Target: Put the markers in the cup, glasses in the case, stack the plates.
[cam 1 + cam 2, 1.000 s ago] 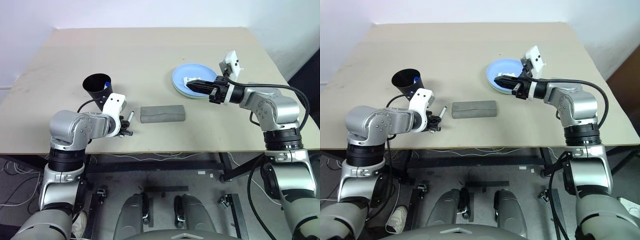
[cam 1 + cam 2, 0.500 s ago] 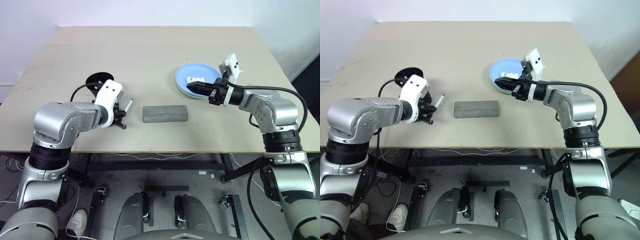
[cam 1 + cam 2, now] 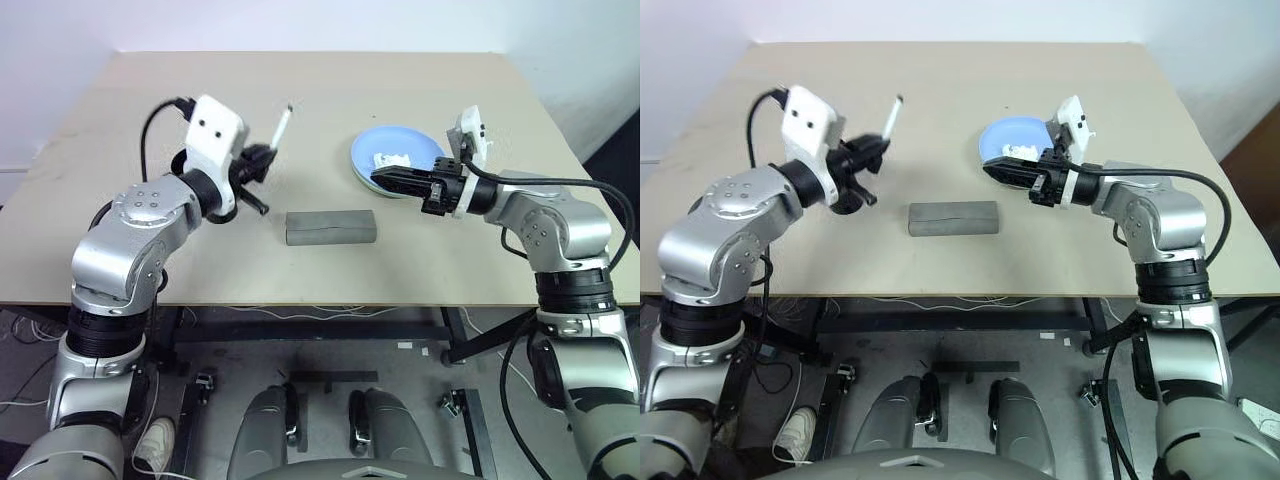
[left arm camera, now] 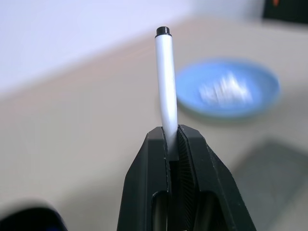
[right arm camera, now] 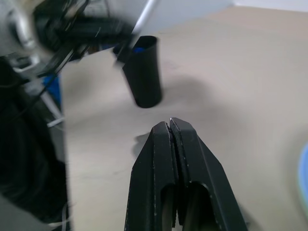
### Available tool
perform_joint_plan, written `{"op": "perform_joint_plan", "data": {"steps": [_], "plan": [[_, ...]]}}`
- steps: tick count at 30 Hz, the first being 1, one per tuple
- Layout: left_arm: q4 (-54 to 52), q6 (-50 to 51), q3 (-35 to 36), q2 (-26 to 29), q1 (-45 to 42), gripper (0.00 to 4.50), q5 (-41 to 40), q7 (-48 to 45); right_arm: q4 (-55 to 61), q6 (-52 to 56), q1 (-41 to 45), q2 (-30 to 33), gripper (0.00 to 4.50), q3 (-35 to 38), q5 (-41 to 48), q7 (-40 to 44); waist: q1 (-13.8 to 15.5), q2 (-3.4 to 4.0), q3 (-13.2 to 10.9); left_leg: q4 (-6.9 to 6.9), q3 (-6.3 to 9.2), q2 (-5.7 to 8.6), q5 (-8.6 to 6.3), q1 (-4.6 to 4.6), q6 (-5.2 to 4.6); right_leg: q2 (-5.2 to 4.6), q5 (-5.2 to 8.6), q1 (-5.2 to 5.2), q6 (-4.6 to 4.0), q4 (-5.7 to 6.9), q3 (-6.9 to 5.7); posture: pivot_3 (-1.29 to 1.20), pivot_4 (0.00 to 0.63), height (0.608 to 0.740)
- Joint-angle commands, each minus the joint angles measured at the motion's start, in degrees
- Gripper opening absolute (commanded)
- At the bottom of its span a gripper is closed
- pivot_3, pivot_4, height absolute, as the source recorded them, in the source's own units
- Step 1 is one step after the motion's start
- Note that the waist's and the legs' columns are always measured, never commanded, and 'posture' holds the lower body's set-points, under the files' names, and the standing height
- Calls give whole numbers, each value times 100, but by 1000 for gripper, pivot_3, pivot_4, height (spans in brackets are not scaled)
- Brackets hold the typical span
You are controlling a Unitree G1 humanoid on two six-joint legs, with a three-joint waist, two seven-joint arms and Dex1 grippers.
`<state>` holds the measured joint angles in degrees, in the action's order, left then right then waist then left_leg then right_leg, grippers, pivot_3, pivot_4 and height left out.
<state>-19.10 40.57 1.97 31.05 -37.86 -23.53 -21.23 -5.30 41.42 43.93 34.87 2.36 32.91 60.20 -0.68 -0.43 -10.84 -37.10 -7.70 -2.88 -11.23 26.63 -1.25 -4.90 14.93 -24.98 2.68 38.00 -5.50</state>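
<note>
My left gripper (image 3: 262,158) hangs above the table (image 3: 330,90) with a marker (image 3: 282,126) clamped in it, and open air lies all around it. The cup (image 5: 144,72) stands just behind and below it, its mouth unblocked. The case (image 3: 331,226) lies lower, between my two grippers. Ahead of my closed right gripper (image 3: 385,181) lies bare tabletop; the plates (image 3: 395,158) sit just beside it.

Head stereo overhead — wrist views close, level

White marker (image 4: 166,82) upright; grey case (image 3: 330,226) shut.
</note>
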Motion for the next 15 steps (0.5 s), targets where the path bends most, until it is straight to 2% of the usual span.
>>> {"op": "perform_joint_plan", "data": {"steps": [1, 10, 15], "plan": [[51, -1103, 515, -225, 71, 5, 112, -31, 331, 106, -57, 228, 52, 135, 134, 139, 0, 0, 0, -1, 0, 0, -1, -2, -1, 1, 0, 1, 0, 0, 0, 0, 150, 710], [851, -2871, 945, -246, 220, 5, 632, -88, 415, 204, -122, 247, 52, 92, 119, 91, 5, 0, 0, -4, 0, -6, 0, -8, -11, 17, -2, 9, 4, 2, -2, 0, 150, 710], [1177, -3315, 1218, -303, 343, 5, 859, 232, 375, 168, -106, 227, 52, 53, 80, 32, 7, -1, 0, -5, 0, -5, 0, -7, -14, 18, -3, 10, 8, 2, -7, 0, 150, 710]]}}
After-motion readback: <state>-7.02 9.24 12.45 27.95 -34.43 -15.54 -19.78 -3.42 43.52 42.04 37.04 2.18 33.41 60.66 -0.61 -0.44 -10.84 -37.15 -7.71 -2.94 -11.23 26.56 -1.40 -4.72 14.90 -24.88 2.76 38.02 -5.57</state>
